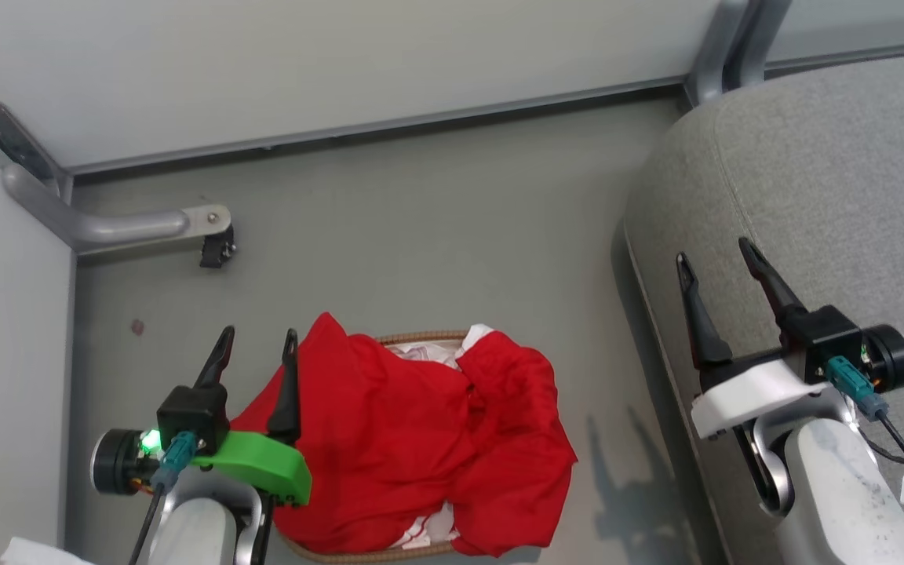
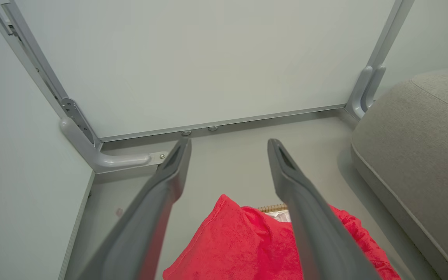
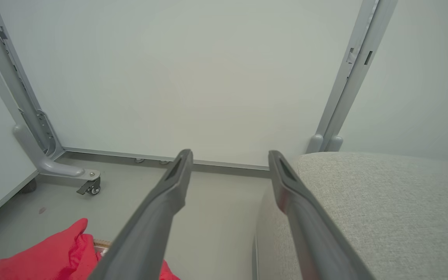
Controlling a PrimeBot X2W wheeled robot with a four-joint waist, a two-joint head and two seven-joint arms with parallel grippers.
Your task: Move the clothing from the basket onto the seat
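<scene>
Bright red clothing [image 1: 413, 439] lies heaped over the basket [image 1: 421, 339], hiding all but a strip of brown woven rim and some white liner. My left gripper [image 1: 257, 339] hovers open over the heap's left edge, nothing between its fingers. In the left wrist view the red clothing [image 2: 239, 245] lies below my open left gripper [image 2: 228, 146], with the basket rim [image 2: 272, 207] peeking out. The grey seat [image 1: 836, 204] fills the right side. My right gripper [image 1: 715, 255] stands open above the seat's left edge. The right wrist view shows the seat [image 3: 383, 202] and the clothing [image 3: 53, 252].
Pale wall panels with grey metal posts close off the back and left. A grey bracket foot with a small castor [image 1: 213, 243] stands on the grey floor at the back left. Bare floor separates the basket from the seat. A black cable [image 1: 903, 451] trails from my right wrist.
</scene>
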